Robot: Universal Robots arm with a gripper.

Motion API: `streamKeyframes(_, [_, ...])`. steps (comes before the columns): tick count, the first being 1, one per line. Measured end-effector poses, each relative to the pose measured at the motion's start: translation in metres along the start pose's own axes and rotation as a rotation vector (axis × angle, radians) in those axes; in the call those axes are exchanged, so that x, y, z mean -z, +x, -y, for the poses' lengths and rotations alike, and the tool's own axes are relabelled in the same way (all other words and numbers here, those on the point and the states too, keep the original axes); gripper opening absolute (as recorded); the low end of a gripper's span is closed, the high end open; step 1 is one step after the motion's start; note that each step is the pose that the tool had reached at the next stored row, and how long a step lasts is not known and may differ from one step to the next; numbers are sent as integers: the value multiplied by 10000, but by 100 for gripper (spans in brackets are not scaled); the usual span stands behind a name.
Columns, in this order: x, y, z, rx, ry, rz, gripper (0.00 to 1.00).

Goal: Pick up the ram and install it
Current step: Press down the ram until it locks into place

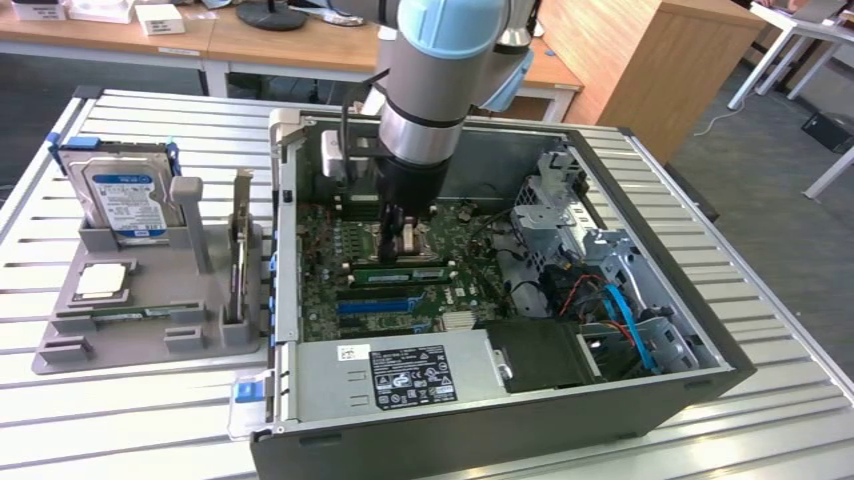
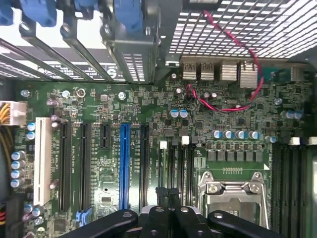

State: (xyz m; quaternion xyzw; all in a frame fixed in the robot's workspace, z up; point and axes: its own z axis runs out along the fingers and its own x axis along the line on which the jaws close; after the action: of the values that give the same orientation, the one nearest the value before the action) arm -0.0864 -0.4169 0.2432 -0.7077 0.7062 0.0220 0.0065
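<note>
The ram (image 1: 416, 272), a narrow green stick, stands on edge in a slot on the motherboard (image 1: 327, 290) inside the open computer case. My gripper (image 1: 400, 248) reaches straight down into the case and sits right over the ram's top edge with its fingers shut together. Whether the fingers touch the stick I cannot tell. In the wrist view the black fingertips of the gripper (image 2: 168, 194) are pressed together over the black memory slots (image 2: 184, 166), beside the CPU socket (image 2: 233, 196). The ram itself is partly in view beyond the fingers there.
A grey tray (image 1: 147, 345) on the exterior view's left holds a hard drive (image 1: 127, 195), an upright expansion card (image 1: 240, 250) and a thin green stick (image 1: 127, 315). The power supply (image 1: 400, 375), drive cage (image 1: 561, 215) and cables (image 1: 621, 310) crowd the case. A blue slot (image 2: 124, 163) lies nearby.
</note>
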Motion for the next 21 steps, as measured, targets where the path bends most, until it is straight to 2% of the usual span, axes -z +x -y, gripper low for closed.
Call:
streamKeyframes(9, [24,-1,24,1,-1,-1,11])
streamKeyframes(21, [29,-1,278,1,-16,0,11])
